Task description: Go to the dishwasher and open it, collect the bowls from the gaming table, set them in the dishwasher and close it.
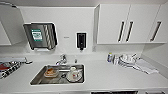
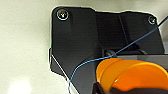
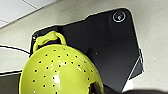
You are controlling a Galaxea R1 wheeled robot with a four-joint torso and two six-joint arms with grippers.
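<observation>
In the left wrist view an orange bowl (image 2: pixel 130 75) hangs close under the camera above a pale floor, and my left gripper (image 2: pixel 103 88) is shut on its rim. A thin blue cable crosses in front of it. In the right wrist view my right gripper (image 3: pixel 93 88) is shut on the rim of a yellow-green bowl (image 3: pixel 57 72) that has small holes and a loop handle. In the head view a dark strip (image 1: pixel 113 92) runs below the white counter's front edge; I cannot tell whether it is the dishwasher. The gaming table is out of view.
I face a white kitchen counter (image 1: pixel 112 77). A steel sink (image 1: pixel 37 80) holds dishes, with a tap (image 1: pixel 61 59) behind it. Plates and a cloth (image 1: pixel 130 61) lie at the right, and packets (image 1: pixel 8 67) at the left. On the wall are cabinets (image 1: pixel 125 23), a towel dispenser (image 1: pixel 41 36) and a soap dispenser (image 1: pixel 81 40).
</observation>
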